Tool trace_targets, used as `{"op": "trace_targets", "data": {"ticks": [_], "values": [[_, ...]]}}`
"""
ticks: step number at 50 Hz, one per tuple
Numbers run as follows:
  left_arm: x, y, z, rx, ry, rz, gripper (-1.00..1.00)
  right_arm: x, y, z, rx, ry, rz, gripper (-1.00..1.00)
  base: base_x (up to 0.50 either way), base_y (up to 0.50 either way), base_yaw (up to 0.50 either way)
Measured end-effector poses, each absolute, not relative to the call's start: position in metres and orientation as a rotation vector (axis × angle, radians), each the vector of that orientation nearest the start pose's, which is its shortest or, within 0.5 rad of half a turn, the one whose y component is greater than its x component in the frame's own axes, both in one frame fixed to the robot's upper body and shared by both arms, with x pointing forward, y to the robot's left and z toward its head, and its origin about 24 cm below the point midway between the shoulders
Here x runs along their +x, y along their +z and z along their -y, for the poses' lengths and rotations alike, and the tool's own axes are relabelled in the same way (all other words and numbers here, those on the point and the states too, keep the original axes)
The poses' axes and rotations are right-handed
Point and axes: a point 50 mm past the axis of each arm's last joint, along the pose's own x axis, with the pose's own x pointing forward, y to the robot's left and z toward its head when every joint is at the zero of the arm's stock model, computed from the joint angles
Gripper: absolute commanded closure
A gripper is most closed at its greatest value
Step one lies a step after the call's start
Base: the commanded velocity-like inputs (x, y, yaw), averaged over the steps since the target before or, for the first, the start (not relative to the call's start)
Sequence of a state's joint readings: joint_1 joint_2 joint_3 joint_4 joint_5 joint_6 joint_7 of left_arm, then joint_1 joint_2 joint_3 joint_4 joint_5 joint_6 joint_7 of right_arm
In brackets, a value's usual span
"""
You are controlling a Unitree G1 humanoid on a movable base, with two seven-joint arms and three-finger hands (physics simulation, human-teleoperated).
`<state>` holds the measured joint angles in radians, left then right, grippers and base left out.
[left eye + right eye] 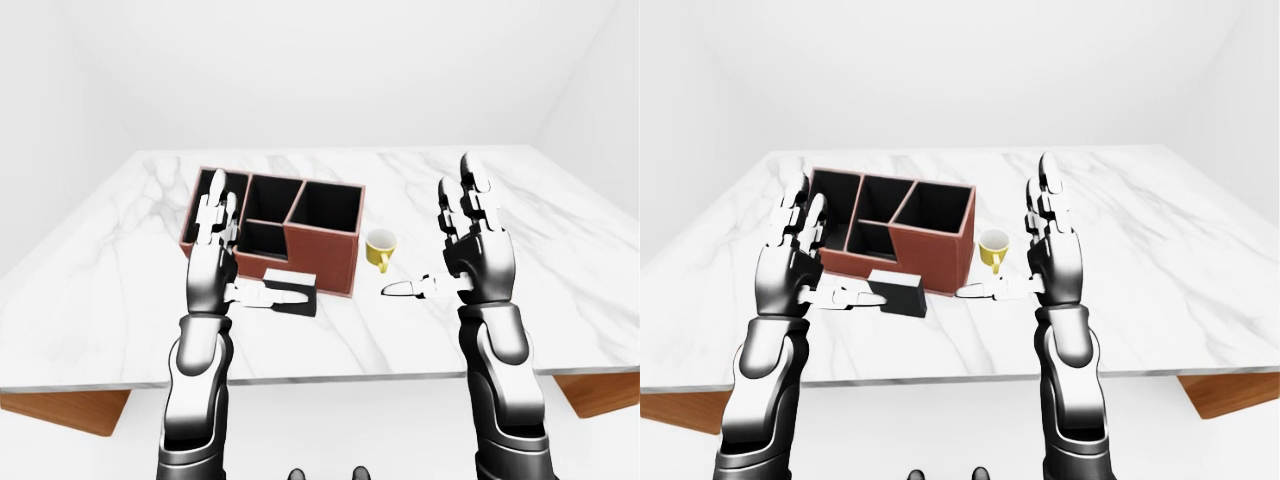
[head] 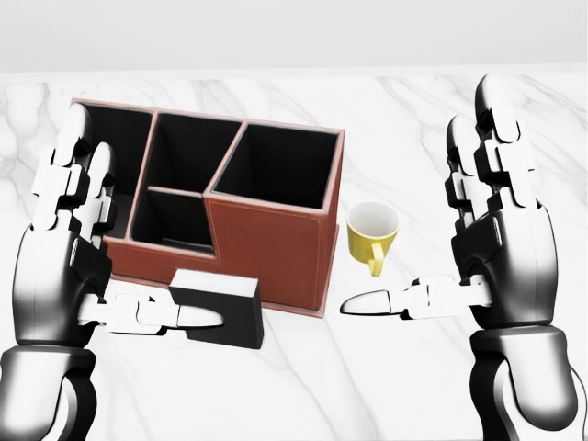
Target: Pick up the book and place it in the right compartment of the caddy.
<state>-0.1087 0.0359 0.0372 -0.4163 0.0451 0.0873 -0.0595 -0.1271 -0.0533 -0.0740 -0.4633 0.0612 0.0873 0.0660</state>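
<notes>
The black book [image 2: 223, 310], white page edge on top, stands on the marble table [image 2: 303, 386] just below the caddy's low wall in the head view. The brown caddy [image 2: 271, 248] has black compartments; its tall right compartment [image 2: 280, 165] is empty. My left hand [image 2: 124, 248] is open, fingers upright at the view's left, and its thumb [image 2: 175, 317] overlaps the book's left part. Whether it touches the book I cannot tell. My right hand [image 2: 423, 220] is open to the right of the caddy, with nothing in it.
A yellow mug [image 2: 372, 231] stands on the table right of the caddy, between it and my right hand. The table's near edge [image 1: 330, 377] runs across the bottom of the left-eye view, with wooden supports [image 1: 60, 410] beneath.
</notes>
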Motion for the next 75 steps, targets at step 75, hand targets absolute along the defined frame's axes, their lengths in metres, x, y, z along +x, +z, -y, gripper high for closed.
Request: {"op": "trace_targets", "data": {"ticks": [75], "values": [[0.2539,0.1477,-0.1488,0.121,-0.057,0.4,-1.0,0.2503,0.1644,0.1598,-0.021,0.049,0.476,-1.0,0.09,0.0,0.0]]}}
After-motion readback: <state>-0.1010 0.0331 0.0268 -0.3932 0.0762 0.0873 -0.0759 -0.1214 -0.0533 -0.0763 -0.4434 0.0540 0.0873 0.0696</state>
